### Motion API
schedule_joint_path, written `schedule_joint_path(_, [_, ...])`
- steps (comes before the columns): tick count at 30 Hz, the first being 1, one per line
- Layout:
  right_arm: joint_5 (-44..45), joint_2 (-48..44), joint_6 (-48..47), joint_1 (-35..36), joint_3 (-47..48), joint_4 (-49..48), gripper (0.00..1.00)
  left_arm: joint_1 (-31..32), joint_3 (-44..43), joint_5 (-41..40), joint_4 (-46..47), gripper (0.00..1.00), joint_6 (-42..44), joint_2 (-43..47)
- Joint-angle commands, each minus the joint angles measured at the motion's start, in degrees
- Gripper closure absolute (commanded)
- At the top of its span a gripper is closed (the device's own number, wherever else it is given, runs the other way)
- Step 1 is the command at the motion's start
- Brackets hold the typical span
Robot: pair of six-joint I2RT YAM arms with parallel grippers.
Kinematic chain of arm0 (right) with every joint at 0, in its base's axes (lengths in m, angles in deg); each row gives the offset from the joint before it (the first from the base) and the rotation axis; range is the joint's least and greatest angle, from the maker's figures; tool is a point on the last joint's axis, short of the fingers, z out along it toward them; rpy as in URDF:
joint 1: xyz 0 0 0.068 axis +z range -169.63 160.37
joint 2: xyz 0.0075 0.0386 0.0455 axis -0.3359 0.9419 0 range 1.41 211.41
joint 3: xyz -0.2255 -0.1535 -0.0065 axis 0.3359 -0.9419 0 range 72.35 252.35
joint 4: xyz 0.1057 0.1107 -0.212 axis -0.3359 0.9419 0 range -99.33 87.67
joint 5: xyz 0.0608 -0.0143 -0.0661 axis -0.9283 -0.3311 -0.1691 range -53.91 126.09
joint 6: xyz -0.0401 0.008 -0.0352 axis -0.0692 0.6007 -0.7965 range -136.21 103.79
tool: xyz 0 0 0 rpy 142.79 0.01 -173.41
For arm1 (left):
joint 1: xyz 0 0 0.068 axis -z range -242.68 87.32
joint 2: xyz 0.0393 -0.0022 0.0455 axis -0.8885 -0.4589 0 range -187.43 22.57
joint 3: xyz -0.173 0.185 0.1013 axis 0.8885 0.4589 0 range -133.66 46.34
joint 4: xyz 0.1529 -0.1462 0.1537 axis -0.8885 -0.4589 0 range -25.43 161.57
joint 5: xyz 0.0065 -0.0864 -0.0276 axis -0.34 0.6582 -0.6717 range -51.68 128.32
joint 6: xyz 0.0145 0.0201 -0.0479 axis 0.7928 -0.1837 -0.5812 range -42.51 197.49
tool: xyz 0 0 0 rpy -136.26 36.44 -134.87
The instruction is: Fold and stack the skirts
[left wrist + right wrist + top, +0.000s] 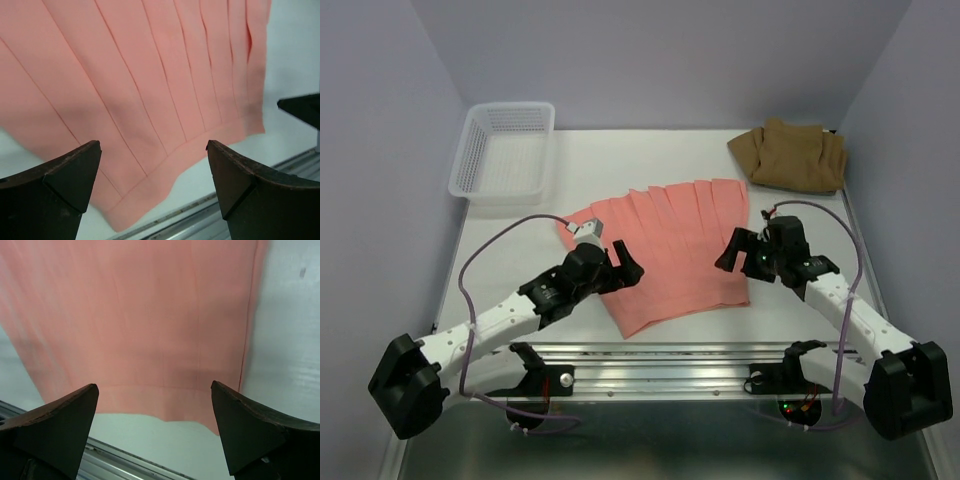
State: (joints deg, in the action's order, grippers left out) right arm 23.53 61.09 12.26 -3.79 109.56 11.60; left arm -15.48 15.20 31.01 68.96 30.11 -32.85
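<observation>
Lying flat, the pink skirt (672,255) points waistband nearward.

Over the salmon-pink skirt (135,325).
Spread flat by the table (290,340) edge, below the right gripper (155,387), fingertips wide apart.

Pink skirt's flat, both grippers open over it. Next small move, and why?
Probably lower the left gripper and right gripper onto the near waistband of the pink skirt and pinch it. The skirt lies spread flat, unfolded. Both grippers hang open and empty over its two sides, and both wrist views show the waistband between the open jaws.
</observation>
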Motion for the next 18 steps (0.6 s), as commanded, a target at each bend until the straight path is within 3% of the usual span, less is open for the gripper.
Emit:
schedule_joint_path(1, [-3.4,0.0,5.5,0.2,-5.6,0.2,0.00,-7.9,-2.2,-1.1,4.7,0.01,8.3,-6.0])
schedule_joint_path(4, [-3.2,3.1,5.8,0.2,-7.0,-2.1,0.00,-13.3,-3.5,3.9,8.1,0.01,12.0,-10.6])
schedule_joint_path(7, [-2.5,7.8,6.1,0.2,-7.3,-3.6,0.00,-15.6,-6.5,3.1,10.3,0.01,15.4,-17.3])
schedule_joint_path(10, [3.7,11.3,6.9,0.2,-7.2,-3.2,0.00,-18.0,-9.4,5.3,9.6,0.01,16.5,-25.7])
schedule_joint_path(15, [16.8,14.5,7.7,0.2,-3.9,-1.1,0.00,-19.2,-7.4,5.6,9.5,0.01,15.7,-30.8])
schedule_joint_path(18, [17.6,18.1,6.1,0.2,-0.7,-1.0,0.00,-19.3,-4.3,7.9,9.6,0.01,13.9,-31.0])
